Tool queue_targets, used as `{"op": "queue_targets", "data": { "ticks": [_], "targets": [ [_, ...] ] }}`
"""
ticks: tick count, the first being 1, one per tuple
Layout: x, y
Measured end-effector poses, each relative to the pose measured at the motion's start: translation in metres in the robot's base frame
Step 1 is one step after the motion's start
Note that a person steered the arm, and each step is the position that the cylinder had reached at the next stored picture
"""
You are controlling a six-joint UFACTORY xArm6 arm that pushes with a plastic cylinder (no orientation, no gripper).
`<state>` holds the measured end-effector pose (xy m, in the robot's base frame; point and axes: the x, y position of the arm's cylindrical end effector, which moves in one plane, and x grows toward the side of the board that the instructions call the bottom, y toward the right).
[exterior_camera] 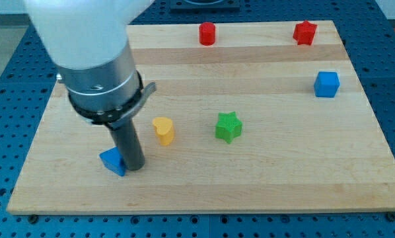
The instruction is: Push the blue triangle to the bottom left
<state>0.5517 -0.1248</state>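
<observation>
The blue triangle [112,161] lies on the wooden board [283,178] near the view's bottom left. My dark rod comes down from the large arm at the view's upper left, and my tip [134,166] stands right against the triangle's right side, touching it. Part of the triangle is hidden behind the rod.
A yellow heart block [163,130] stands just right of the rod. A green star [228,127] is at the middle. A red cylinder [207,33] and a red star [304,32] sit at the top edge. A blue cube [327,84] is at the right.
</observation>
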Motion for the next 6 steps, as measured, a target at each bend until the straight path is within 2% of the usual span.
{"op": "queue_targets", "data": {
  "ticks": [1,4,6],
  "targets": [
    [0.000,-0.025],
    [-0.024,-0.032],
    [-0.014,-0.044]
  ]
}}
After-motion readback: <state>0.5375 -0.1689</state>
